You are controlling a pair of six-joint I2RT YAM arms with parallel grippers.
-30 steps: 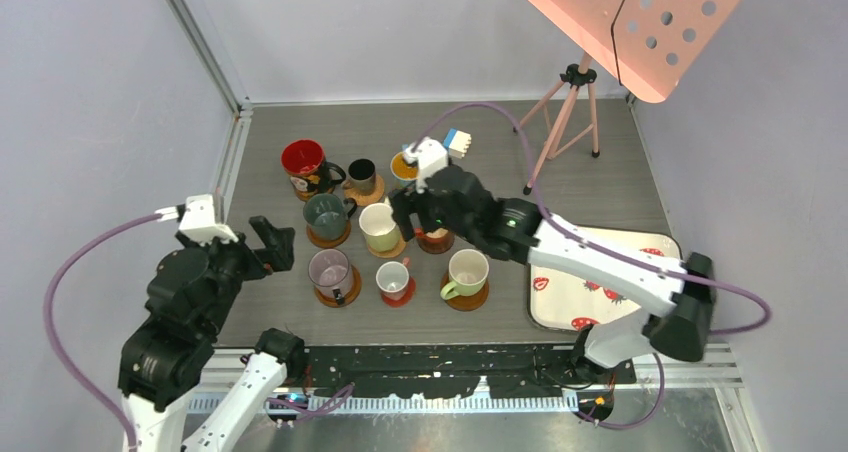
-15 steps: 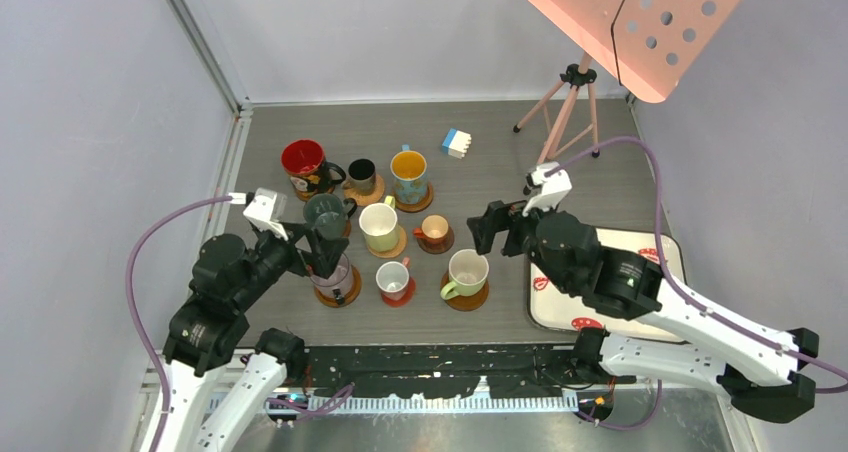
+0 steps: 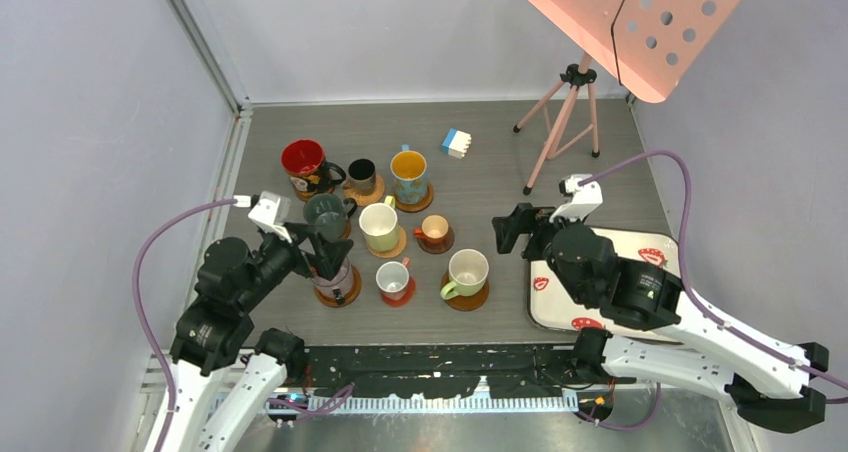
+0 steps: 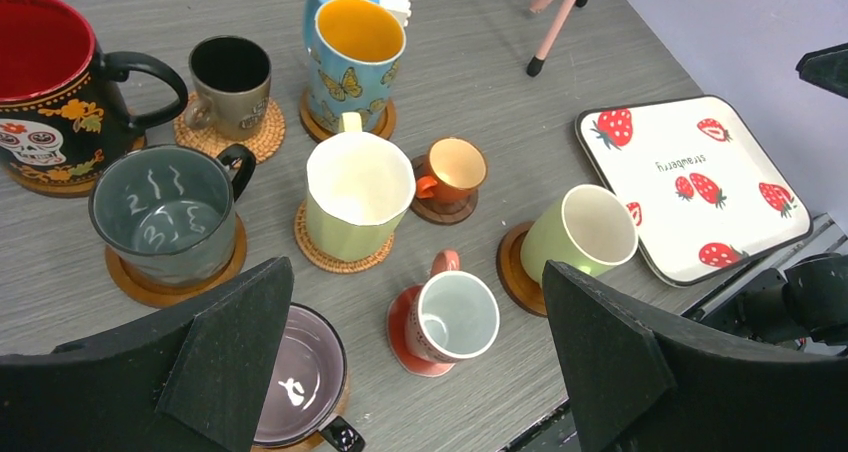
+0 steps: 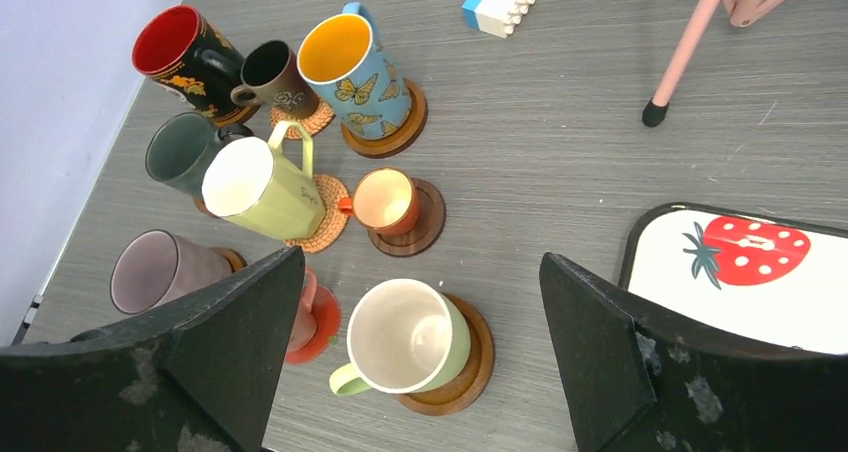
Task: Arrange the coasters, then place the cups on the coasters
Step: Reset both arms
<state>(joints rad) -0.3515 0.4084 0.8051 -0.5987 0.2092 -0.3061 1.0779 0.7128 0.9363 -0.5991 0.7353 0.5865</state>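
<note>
Several cups stand on round coasters at the table's left middle. At the back are a red-inside mug (image 3: 303, 159), a black cup (image 3: 361, 172) and a blue cup with yellow inside (image 3: 408, 166). In front stand a dark green mug (image 4: 165, 212), a cream mug (image 3: 379, 224), a small orange cup (image 3: 434, 230), a purple mug (image 4: 300, 377), a small white cup on a red coaster (image 4: 457, 317) and a green mug (image 5: 405, 337) on a brown coaster (image 5: 472, 357). My left gripper (image 3: 315, 247) hangs open above the purple mug. My right gripper (image 3: 520, 230) hangs open right of the cups, holding nothing.
A white tray with strawberries (image 3: 640, 247) lies at the right, partly under my right arm. A blue-and-white block (image 3: 457, 142) sits behind the cups. A pink tripod stand (image 3: 560, 122) rises at the back right. Walls close in the left and back.
My right gripper has pulled back to the right. My left arm has swung in over the left cups.
</note>
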